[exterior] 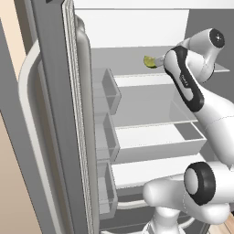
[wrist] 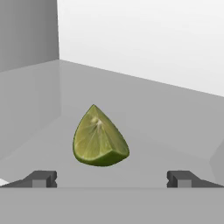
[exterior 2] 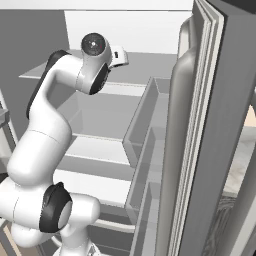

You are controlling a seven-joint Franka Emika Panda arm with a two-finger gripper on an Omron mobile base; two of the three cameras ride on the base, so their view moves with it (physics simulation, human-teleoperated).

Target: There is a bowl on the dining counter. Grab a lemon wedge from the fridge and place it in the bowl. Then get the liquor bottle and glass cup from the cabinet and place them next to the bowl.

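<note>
A: Three door bins (exterior: pixel 107 137) are seen stacked on the inner face of the open fridge (exterior: pixel 55 114) door in the left base view. How much room is left beside them?

B: No clear gap is seen between the bins and the front edges of the pale shelves (exterior: pixel 155 137). The lemon wedge (exterior: pixel 149 62) is found on the upper shelf, near its front edge, just left of the arm's wrist. The gripper itself is hidden behind the arm there, so its state cannot be told from that side.

A: And from the right base view?

B: The other fridge door (exterior 2: pixel 210 130) is seen swung open at the right, its bins (exterior 2: pixel 145 150) lined along the inner face. The arm is reached in over the upper shelf (exterior 2: pixel 125 67), with open shelf surface left to its right. The wedge is hidden by the wrist.

A: What is shown in the hand view?

B: The wedge (wrist: pixel 99 139) is seen resting on the grey shelf floor (wrist: pixel 175 127), cut face towards the camera, well clear of the side wall and the white back wall. The gripper (wrist: pixel 111 179) is spread fully wide; its fingertips (wrist: pixel 43 179) are set either side of the wedge, nearer the camera, and nothing is touched or held.
</note>
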